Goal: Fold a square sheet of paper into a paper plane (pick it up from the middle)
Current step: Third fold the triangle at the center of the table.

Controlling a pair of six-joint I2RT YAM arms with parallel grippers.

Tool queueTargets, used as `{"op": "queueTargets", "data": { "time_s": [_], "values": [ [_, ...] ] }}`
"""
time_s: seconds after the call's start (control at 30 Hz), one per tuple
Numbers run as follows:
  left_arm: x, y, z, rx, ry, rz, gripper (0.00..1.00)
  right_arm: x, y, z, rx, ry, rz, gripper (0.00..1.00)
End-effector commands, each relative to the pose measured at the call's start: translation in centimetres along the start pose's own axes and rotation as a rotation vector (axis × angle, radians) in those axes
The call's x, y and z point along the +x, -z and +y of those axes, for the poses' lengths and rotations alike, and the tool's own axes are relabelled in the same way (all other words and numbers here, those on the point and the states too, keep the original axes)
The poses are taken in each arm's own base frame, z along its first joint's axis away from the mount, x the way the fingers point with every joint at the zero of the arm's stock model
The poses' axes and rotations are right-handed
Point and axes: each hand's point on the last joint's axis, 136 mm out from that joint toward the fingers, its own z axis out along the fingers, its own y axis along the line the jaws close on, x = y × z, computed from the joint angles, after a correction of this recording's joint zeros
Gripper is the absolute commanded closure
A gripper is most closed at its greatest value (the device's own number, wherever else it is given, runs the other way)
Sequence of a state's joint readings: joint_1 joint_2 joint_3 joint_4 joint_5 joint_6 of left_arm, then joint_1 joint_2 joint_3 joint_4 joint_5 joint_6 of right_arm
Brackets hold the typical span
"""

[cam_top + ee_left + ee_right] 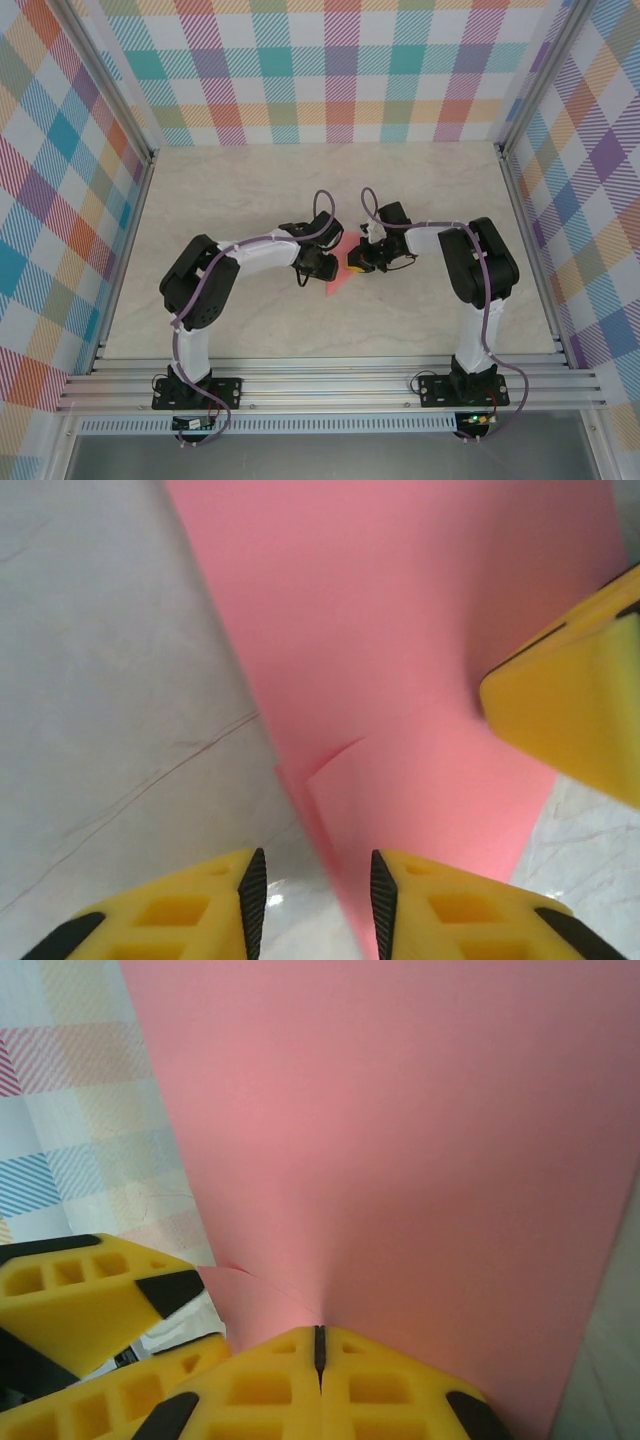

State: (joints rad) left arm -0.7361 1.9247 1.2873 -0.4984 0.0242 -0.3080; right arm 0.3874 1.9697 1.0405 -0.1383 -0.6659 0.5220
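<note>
Mid-fold, the right pincer (320, 1332) is clamped on the pink sheet (400, 1140) at mid-tabletop (250, 190) between the 2 arms, while the left pincer (318, 885) stands narrowly parted (gripping nothing) by a creased flap, so the left probably must re-grip and press that crease.
</note>
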Motion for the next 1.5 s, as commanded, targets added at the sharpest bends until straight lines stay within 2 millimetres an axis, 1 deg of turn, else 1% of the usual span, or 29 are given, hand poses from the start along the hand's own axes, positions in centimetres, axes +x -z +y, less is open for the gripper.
{"op": "queueTargets", "data": {
  "time_s": [0.0,0.03,0.1,0.13,0.2,0.23,0.27,0.37,0.53,0.63,0.87,1.0,1.1,1.2,1.37,1.47],
  "values": [
    [-1.4,4.0,0.1,0.011,0.089,-0.073,0.61,0.5,-0.6,-2.0,0.083,-0.012,0.012,0.98],
    [-1.6,4.5,-0.4,0.042,0.116,-0.086,0.63,0.6,-0.6,-2.0,0.083,-0.012,0.012,0.98],
    [-1.7,5.0,-1.7,0.128,0.169,-0.097,0.75,0.5,-0.6,-2.0,0.085,-0.012,0.009,0.98],
    [-1.7,5.1,-2.9,0.199,0.193,-0.097,0.83,0.6,-0.5,-2.0,0.086,-0.012,0.011,0.98],
    [-1.4,4.9,-5.1,0.336,0.225,-0.075,0.91,0.6,-0.6,-2.0,0.087,-0.014,0.012,0.98],
    [-1.1,4.6,-5.8,0.379,0.245,-0.054,0.94,0.5,-0.5,-2.1,0.087,-0.014,0.011,0.98],
    [-1.3,4.5,-6.5,0.427,0.254,-0.055,0.95,0.6,-0.6,-2.1,0.09,-0.015,0.013,0.98],
    [-0.6,3.6,-7.4,0.494,0.271,-0.017,0.96,0.7,-0.5,-2.1,0.093,-0.015,0.015,0.98],
    [0.3,1.6,-7.2,0.49,0.277,0.025,0.96,0.7,-0.5,-2.2,0.094,-0.014,0.018,0.98],
    [0.7,0.5,-6.6,0.46,0.279,0.037,0.96,0.8,-0.5,-2.2,0.096,-0.016,0.017,0.98],
    [2.8,-1.7,-3.8,0.32,0.279,0.075,0.98,0.8,-0.4,-2.0,0.093,-0.011,0.02,0.98],
    [4.1,-2.4,-2.6,0.276,0.279,0.09,0.99,0.6,-0.2,-1.7,0.092,-0.005,0.018,0.98],
    [4.8,-2.7,-2.1,0.264,0.283,0.095,0.99,0.3,-0.1,-1.4,0.091,0.001,0.017,0.98],
    [5.3,-2.9,-2.0,0.271,0.295,0.1,1.0,0.1,0.4,-0.5,0.075,0.019,0.009,0.96],
    [5.1,-2.8,-2.3,0.304,0.306,0.086,1.0,0.0,1.9,2.5,0.002,0.081,-0.015,0.93],
    [4.9,-2.8,-2.4,0.31,0.306,0.085,1.0,0.6,1.8,3.6,-0.041,0.096,0.005,0.92]
  ]
}}
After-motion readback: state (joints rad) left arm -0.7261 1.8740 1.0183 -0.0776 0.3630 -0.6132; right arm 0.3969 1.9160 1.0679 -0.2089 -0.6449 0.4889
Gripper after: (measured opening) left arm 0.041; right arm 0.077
